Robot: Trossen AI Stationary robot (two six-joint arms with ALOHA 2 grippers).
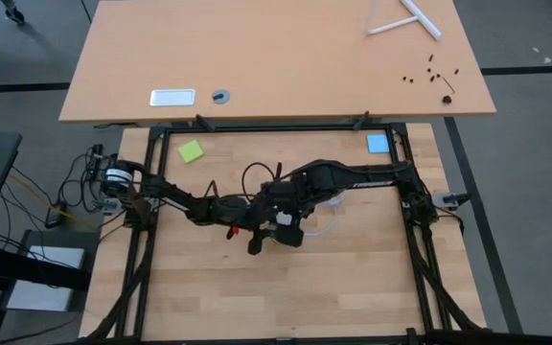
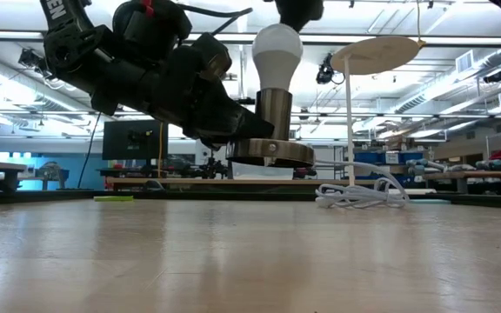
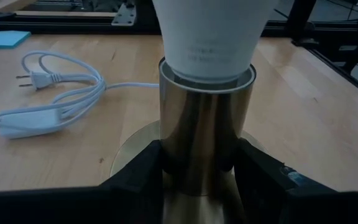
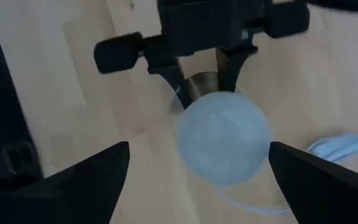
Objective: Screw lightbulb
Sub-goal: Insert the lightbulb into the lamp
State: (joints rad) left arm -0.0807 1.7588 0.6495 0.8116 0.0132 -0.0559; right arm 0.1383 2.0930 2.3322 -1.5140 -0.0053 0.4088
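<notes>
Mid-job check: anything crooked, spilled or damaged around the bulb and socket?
Nothing stands out. The lightbulb sits upright in the brass socket, which the left gripper clamps. The right gripper is open around the bulb. The white cord lies loosely coiled nearby.

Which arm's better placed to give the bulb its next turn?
Right, probably. The right gripper hangs open directly above the lightbulb, fingers either side of it. The left gripper is busy clamping the brass socket, steadying it.
</notes>
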